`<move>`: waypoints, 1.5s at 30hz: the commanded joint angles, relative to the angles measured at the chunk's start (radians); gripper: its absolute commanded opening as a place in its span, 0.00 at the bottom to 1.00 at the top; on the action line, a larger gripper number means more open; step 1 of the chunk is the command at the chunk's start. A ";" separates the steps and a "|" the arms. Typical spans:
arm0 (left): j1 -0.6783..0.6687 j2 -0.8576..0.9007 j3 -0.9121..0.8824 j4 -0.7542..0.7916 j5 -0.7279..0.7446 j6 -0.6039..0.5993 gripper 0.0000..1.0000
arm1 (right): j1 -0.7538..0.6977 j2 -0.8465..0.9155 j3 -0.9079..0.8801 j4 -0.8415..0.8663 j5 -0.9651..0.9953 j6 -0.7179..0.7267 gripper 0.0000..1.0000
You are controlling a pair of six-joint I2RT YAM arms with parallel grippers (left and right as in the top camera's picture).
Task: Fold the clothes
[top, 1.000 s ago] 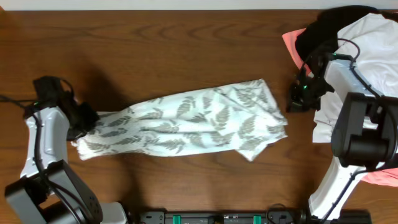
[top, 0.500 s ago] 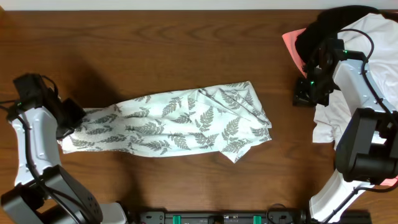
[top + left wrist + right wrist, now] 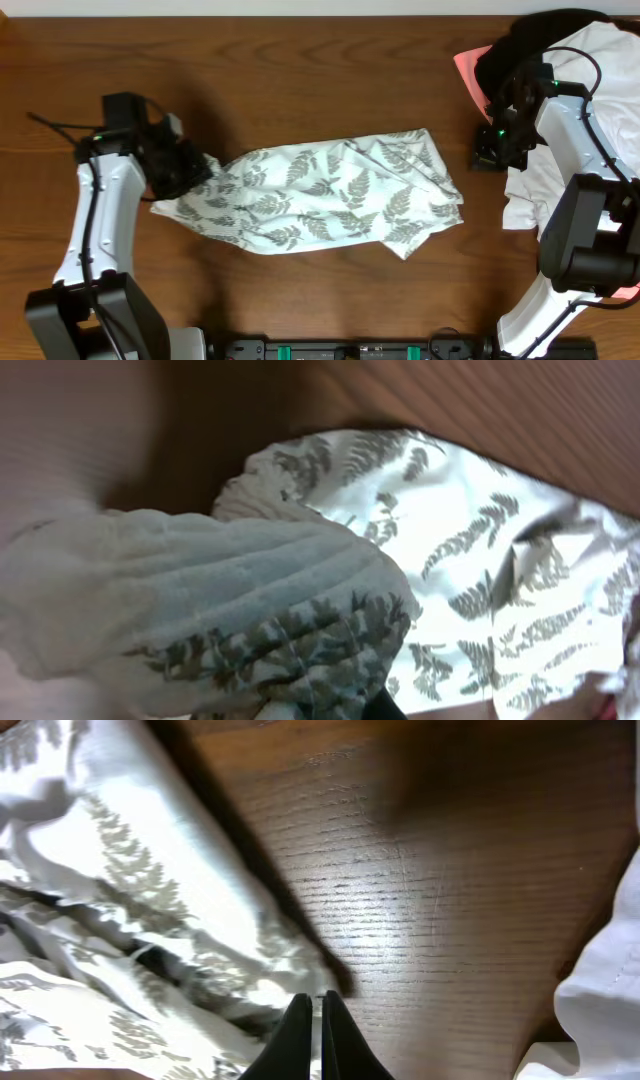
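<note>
left gripper (image 3: pixel 187 170): clenched on the left end of the clothes (image 3: pixel 335 195). in the wrist view the cloth (image 3: pixel 300 630) bunches in pleats right at the camera and hides the fingers, so you are reading this grip from the gathers, not from the jaws.
right gripper (image 3: pixel 487 153): closed on nothing. in its wrist view the two tips (image 3: pixel 311 1032) sit pressed together over bare wood, just beside the right edge of the cloth (image 3: pixel 110 890).
clothes: lying across the middle of the table (image 3: pixel 300 70), a long rumpled strip running left to right. the left end is lifted into the grip and the right end is creased and partly doubled over.
around it: a white garment (image 3: pixel 600 60), a black garment (image 3: pixel 530 40) and a coral one (image 3: pixel 468 68) are heaped at the far right, behind the right arm and apart from the fern print.
step in hand: probably still spreading or dragging the piece out, as no clean fold shows yet.
next move: you likely need the right gripper opened and brought onto the right end, so that both ends are held and the strip can be pulled flat before any fold.
watch for: the thin cloth slipping from a bunched grip, and the right arm snagging the white pile.
</note>
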 commanded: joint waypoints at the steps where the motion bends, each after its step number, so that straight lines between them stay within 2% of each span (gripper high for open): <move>1: -0.023 -0.021 0.019 0.012 0.042 -0.024 0.06 | 0.007 -0.016 -0.005 -0.002 -0.012 -0.010 0.04; 10: 0.090 -0.032 0.097 0.051 -0.266 -0.005 0.06 | 0.020 -0.016 -0.005 -0.003 -0.012 -0.010 0.04; 14: 0.145 -0.031 0.142 0.157 -0.277 -0.004 0.06 | 0.021 -0.016 -0.005 -0.005 -0.016 -0.010 0.04; 21: 0.152 -0.018 0.144 0.378 -0.300 0.004 0.06 | 0.025 -0.016 -0.005 -0.014 -0.016 -0.010 0.04; 24: 0.152 -0.008 0.144 0.421 -0.362 0.014 0.06 | 0.027 -0.016 -0.005 -0.019 -0.016 -0.010 0.04; 29: 0.148 -0.007 0.144 0.417 -0.382 0.044 0.06 | 0.027 -0.016 -0.005 -0.019 -0.016 -0.010 0.04; 34: 0.080 -0.007 0.144 0.359 -0.354 0.046 0.06 | 0.027 -0.016 -0.005 -0.019 -0.016 -0.009 0.04; 40: -0.075 -0.007 0.143 0.315 -0.356 0.046 0.06 | 0.035 -0.016 -0.005 -0.021 -0.016 -0.010 0.04; 45: -0.189 0.003 0.137 0.290 -0.405 0.045 0.06 | 0.048 -0.016 -0.005 -0.020 -0.016 -0.010 0.04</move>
